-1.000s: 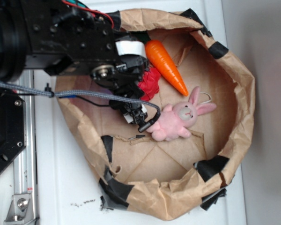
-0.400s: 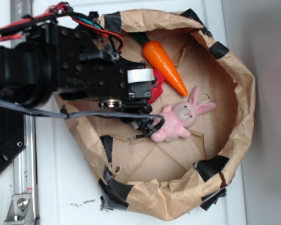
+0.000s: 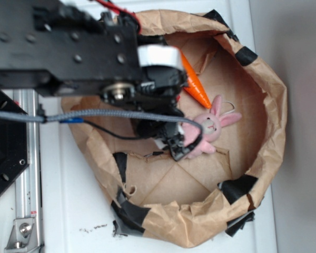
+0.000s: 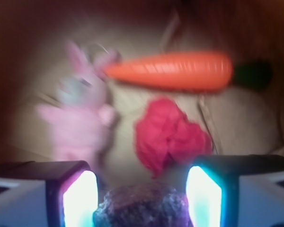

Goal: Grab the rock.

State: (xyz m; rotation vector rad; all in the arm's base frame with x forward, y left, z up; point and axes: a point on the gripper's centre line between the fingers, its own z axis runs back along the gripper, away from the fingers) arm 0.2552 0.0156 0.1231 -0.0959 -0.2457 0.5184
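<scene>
Claw (image 4: 141, 196) spread, lumpy brown-grey rock (image 4: 141, 206) between glowing pads (image 4: 78, 198), gripped. Wrinkly red lump (image 4: 168, 137) just ahead; pink plush bunny (image 4: 80, 118) left. Shifted toward bunny since earlier.

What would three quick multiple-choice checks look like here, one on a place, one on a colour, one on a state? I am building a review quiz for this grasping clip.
1. In the wrist view, where is the small lumpy brown-grey rock?
A. On top of the orange toy carrot
B. Between the two fingers of the gripper
C. Outside the brown paper bag

2. What colour is the wrinkly lump beyond the rock?
A. Red
B. Blue
C. Yellow

3. How does the orange toy carrot lie in the wrist view?
A. Standing upright
B. Held in the gripper
C. On its side, its tip towards the pink plush bunny

Answers: 1 B, the rock sits in the gap between the lit fingers; 2 A, it is bright red; 3 C, it lies flat, pointing at the bunny.
</scene>
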